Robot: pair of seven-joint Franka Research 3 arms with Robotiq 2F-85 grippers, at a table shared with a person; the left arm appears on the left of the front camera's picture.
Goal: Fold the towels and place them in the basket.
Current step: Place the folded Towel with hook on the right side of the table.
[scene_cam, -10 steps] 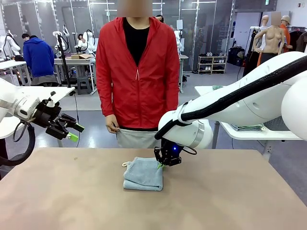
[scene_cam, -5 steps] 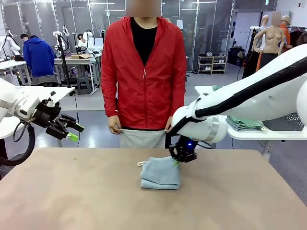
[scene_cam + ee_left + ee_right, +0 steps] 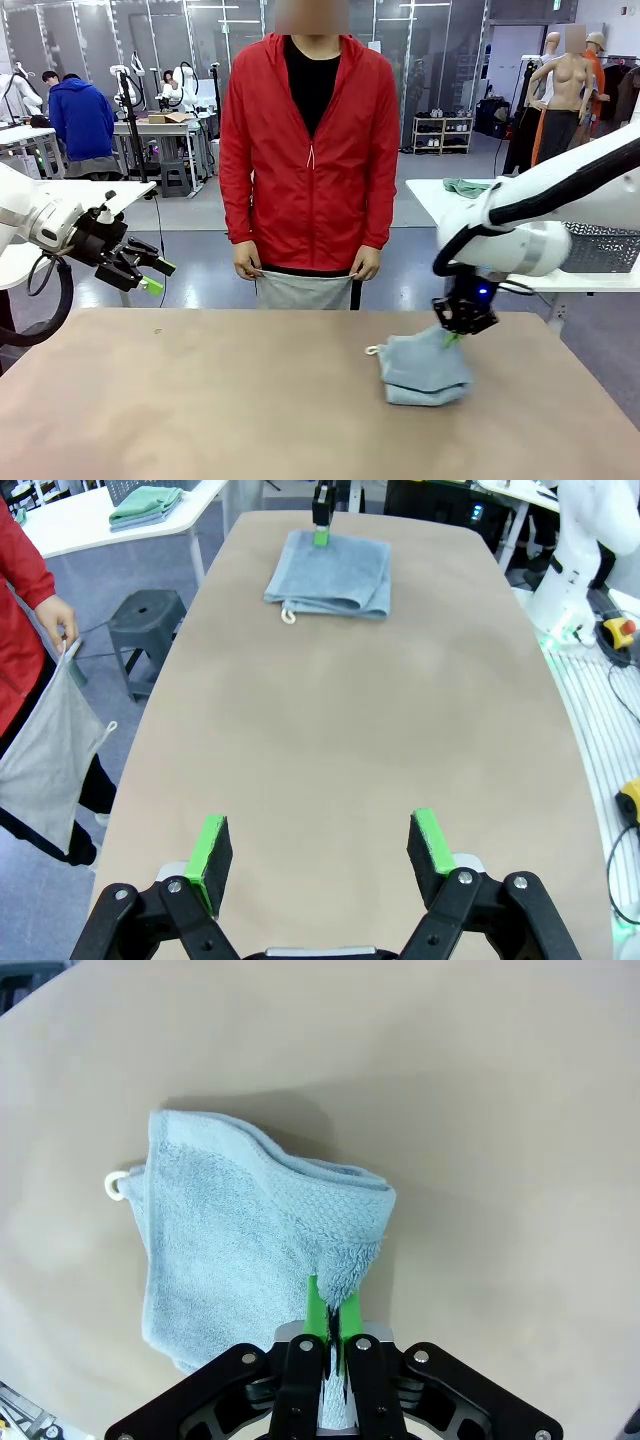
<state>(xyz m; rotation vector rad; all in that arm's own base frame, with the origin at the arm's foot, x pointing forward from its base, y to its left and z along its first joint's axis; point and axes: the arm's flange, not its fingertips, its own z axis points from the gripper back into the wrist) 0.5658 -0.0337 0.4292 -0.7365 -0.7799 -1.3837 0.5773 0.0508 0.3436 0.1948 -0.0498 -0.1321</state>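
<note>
Right gripper [image 3: 452, 338] pinched shut on the blue-grey towel [image 3: 425, 370], green pads clamped on a bunched bit of one edge [image 3: 330, 1320], jaws pressed together with only terry between them. Outward from the pinch, the folded towel spreads on the table [image 3: 200, 400] away from the fingers toward the robot's left and the near side. The grabbed edge is lifted a little and the rest of the stack lies flat. White corner loop [image 3: 117, 1185] sits at the corner farthest from the pads, on the left side of the towel. The long axis is hard to call since the fold is close to square. On the other side of this gripper, to its right and past the table edge, the dark mesh basket [image 3: 600, 248] sits on a white side table [image 3: 440, 195], well apart. So the towel trails opposite to where it likely has to go, and the carry would be rightward with the loose layers hanging behind. The right arm is plainly the nearer one to the basket. Beyond the gripper across the table, a person holds a pale cloth [image 3: 303, 290] stretched between both hands, probably the second towel, not yet folded. Left gripper [image 3: 150, 275] is far off over the table's left side, jaws spread wide and empty, looking down the table at the towel [image 3: 330, 572] from well apart.
</note>
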